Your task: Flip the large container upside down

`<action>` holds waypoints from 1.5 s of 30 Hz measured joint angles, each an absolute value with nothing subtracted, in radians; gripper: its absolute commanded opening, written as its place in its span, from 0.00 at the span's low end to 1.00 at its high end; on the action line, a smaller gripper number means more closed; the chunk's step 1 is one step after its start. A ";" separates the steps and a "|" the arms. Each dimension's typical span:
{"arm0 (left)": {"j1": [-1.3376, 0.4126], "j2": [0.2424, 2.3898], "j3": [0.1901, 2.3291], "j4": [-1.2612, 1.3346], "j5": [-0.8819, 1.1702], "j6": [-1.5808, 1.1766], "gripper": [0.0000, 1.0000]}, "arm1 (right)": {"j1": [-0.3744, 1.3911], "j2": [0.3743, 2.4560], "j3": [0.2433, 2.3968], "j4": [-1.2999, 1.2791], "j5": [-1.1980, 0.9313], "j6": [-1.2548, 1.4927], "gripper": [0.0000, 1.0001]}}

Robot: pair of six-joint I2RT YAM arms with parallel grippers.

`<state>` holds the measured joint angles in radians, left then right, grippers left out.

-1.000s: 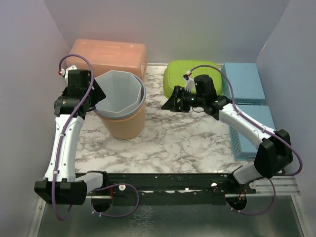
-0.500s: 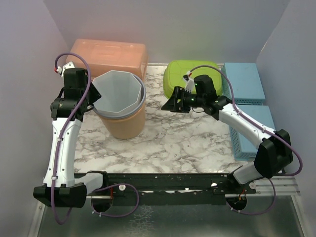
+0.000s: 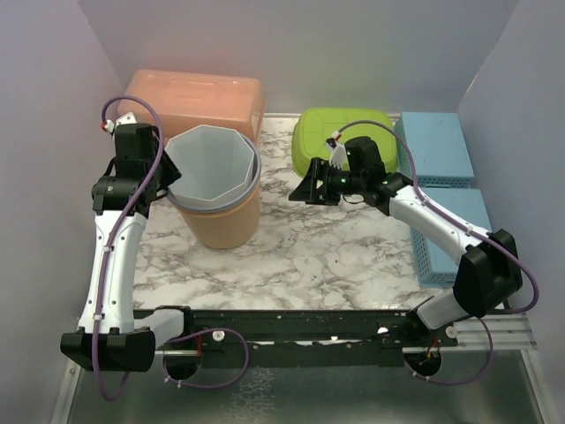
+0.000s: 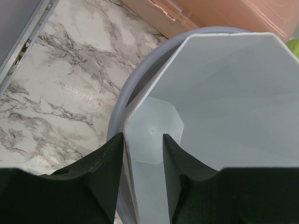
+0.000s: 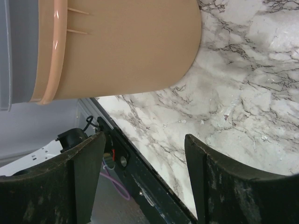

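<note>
The large container is a peach bucket (image 3: 225,225) (image 5: 126,46) standing upright on the marble table. A blue-grey tub (image 3: 253,187) (image 4: 117,112) is nested in it, and a pale octagonal bin (image 3: 212,163) (image 4: 224,102) sits inside that. My left gripper (image 3: 168,181) (image 4: 142,140) straddles the stack's left rim, one finger outside the octagonal wall and one inside. Contact of the pads with the wall is not visible. Hovering to the right of the bucket, my right gripper (image 3: 305,187) (image 5: 145,137) points toward it, open and holding nothing.
A peach lidded box (image 3: 194,99) (image 4: 224,14) stands right behind the bucket. A green box (image 3: 340,132) and two blue baskets (image 3: 437,146) (image 3: 450,230) fill the right side. The black rail (image 3: 291,322) (image 5: 131,168) runs along the near edge, with walls close on both sides.
The left jaws have narrowed around the stack's rim and the left wrist has barely moved. The right arm has barely moved.
</note>
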<state>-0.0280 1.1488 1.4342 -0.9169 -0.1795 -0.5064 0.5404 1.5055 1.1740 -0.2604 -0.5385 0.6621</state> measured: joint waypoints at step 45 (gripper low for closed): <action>-0.014 1.190 1.615 -0.914 -0.315 -0.458 0.00 | 0.775 1.920 1.356 -0.129 -0.555 0.819 0.75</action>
<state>-0.0143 1.1900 1.6146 -0.9138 -0.3149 -0.4576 0.7753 1.9198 1.3560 -0.1287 -0.5549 0.8188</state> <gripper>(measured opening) 0.008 0.740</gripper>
